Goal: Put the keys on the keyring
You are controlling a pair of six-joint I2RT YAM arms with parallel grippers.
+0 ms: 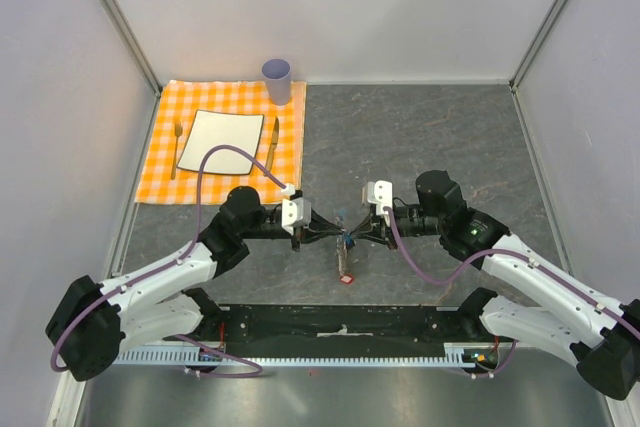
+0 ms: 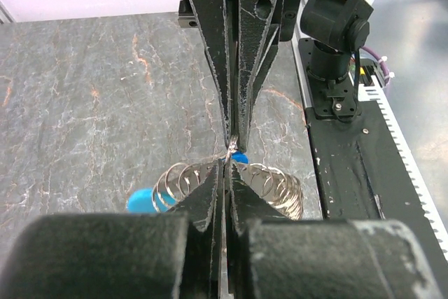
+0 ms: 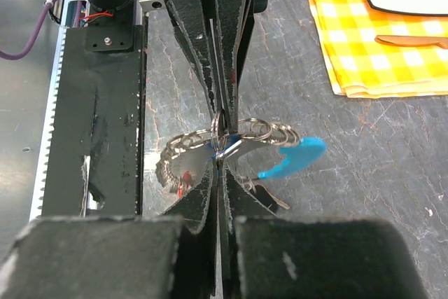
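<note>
The threading step is in hand. The left gripper [image 1: 333,236] and right gripper [image 1: 357,235] meet tip to tip mid-table, both jaws fully closed. The keyring [image 3: 262,129] loops around the tips, with the left pinching its chain. What the right pinches is unclear. A red-tagged key [image 1: 346,277] shows just nearer. The next move probably calls for fine alignment without dropping the chain.

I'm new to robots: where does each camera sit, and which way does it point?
Top: high behind the robot, looking down on the table; left arm and right arm show.
Left wrist: on the left arm, looking along the left pincer toward the right pincer.
Right wrist: the opposite, along the right pincer toward the left one, placemat beyond.
Shared: both wrist views show the keyring where the pincers meet.
</note>
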